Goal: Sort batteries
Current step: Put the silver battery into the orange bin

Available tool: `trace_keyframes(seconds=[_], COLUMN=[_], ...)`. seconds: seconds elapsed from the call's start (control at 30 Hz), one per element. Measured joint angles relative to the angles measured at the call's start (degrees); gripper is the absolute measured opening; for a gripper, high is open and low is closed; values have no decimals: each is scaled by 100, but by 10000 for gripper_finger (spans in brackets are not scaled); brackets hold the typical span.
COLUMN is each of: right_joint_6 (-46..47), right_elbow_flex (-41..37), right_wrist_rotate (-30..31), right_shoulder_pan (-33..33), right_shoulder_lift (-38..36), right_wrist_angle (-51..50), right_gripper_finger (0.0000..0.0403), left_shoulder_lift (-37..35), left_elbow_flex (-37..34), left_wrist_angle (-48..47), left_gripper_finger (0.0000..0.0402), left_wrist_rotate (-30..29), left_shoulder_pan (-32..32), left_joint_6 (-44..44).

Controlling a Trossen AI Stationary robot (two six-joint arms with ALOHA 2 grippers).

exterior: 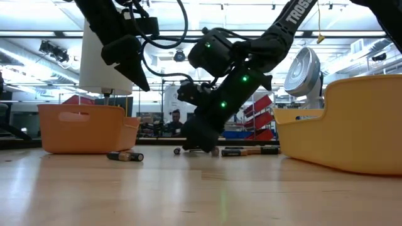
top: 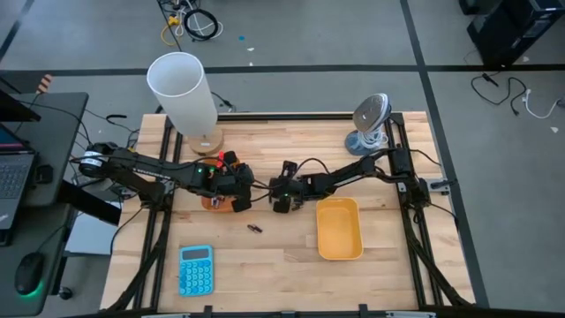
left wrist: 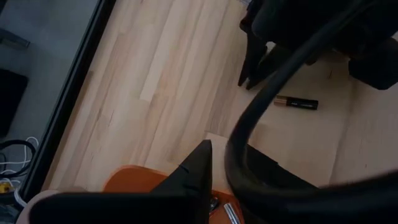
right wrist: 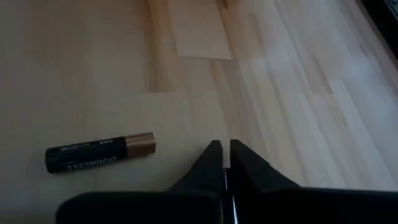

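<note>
1. Closest to the lens, in the right wrist view, is the right gripper (right wrist: 225, 146). Its jaws are drawn almost together with only a sliver between them, and something dark with bright edges shows in that sliver. It sits low over the wood near the table's middle.
2. Just beside those tips, but apart from them, a dark battery (right wrist: 99, 152) with a copper end lies flat on the table, outside the jaws.
3. Doing this step well, as I judge it: spread the jaws again, centre them across the cell's body rather than next to it, come down until the tips straddle it, then close. A round cell rolls away from a glancing touch.
4. From above, a second loose cell (top: 254, 229) lies at about 7 o'clock from the right gripper. The low view shows more loose cells (exterior: 242, 150) lying on the wood.
5. At 9 o'clock hangs the left gripper (top: 237, 199), over the orange tray (top: 210, 203). Whether it grips anything I cannot tell.
6. Orange tray: the left wrist view catches silvery cells (left wrist: 230, 211) inside it.
7. At 4 o'clock sits the yellow tray (top: 320, 230). I can see nothing in it from above.
8. Farther out stand a blue calculator (top: 196, 269) at 7 o'clock, a white cylinder (top: 183, 88) at 11 o'clock and a small fan (top: 372, 119) at 1 o'clock.
</note>
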Motion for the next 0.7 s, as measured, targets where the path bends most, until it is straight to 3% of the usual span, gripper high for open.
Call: trace_keyframes(seconds=[0.13, 0.33, 0.53, 0.7], right_joint_6=[-122, -65, -189, -554], right_elbow_flex=[-31, -15, 2, 2], right_wrist_rotate=[-176, -436, -1399, -1841], right_shoulder_pan=[5, -84, -182, -234], right_shoulder_lift=[-265, -1000, -1543, -1377], right_wrist_angle=[-34, -628, -1515, -1622], right_gripper_finger=[40, 36, 24, 31], left_shoulder_lift=[0, -7, -7, -7], left_elbow_flex=[0, 0, 0, 0], left_wrist_angle=[-1, 11, -3, -2], left_gripper_finger=[64, 64, 64, 64], left_wrist_rotate=[0, -2, -4, -3], left_shoulder_pan=[0, 0, -1, 0], left_joint_6=[-2, -4, -4, -2])
